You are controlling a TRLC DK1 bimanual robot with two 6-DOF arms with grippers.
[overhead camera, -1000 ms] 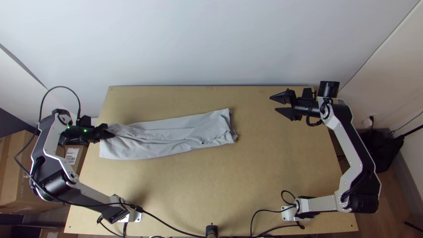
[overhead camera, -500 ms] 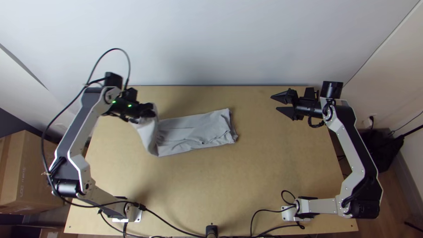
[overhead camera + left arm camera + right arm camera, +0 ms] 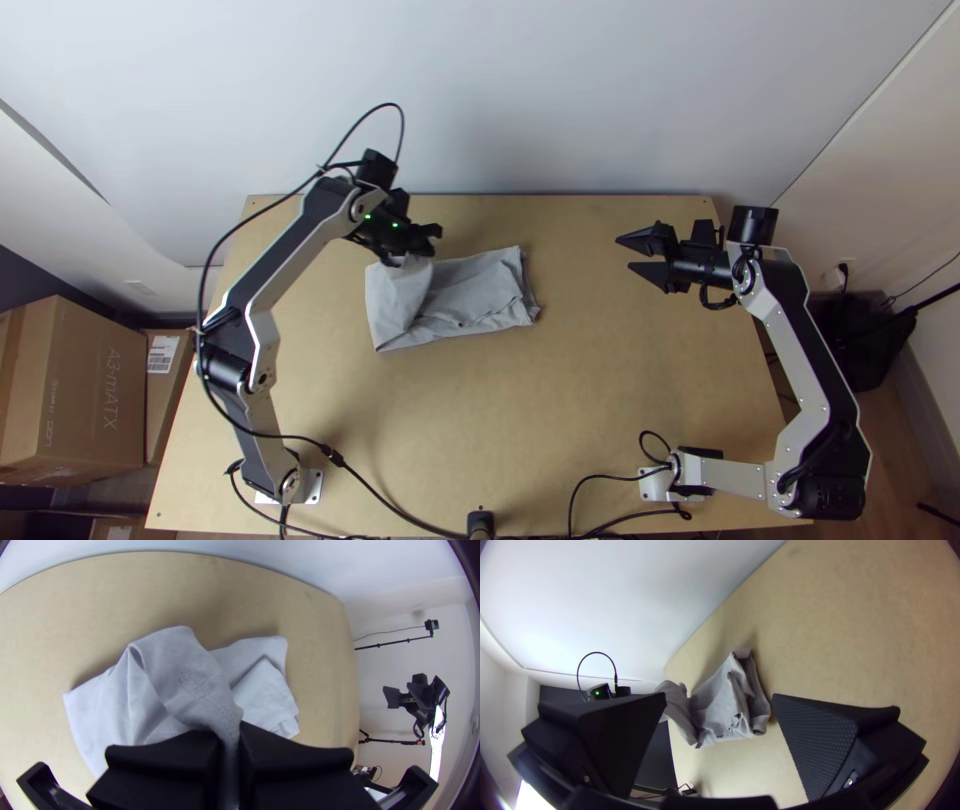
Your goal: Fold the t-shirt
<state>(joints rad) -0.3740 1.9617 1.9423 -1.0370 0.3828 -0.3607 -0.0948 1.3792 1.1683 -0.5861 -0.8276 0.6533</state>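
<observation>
"T-shirt first: lying where?"

"On the table, left of centre, nearer the far edge than the near. Left part lifted and doubled back over; layered low toward the right end."

"Left claw?"

"Narrow, pinching a gathered edge of cloth. Probably midway through a crosswise fold. Carry low toward the table's right edge, high enough to clear the layers beneath; square up with the right end before letting go."

"Worst slip?"

"Dragging the under layers askew, or trapping a ridge where gathered. Lower slowly, then ease open."

"Right claw?"

"Wide and empty, toward the table's far right corner. Best used, perhaps, for steadying the right end."
</observation>
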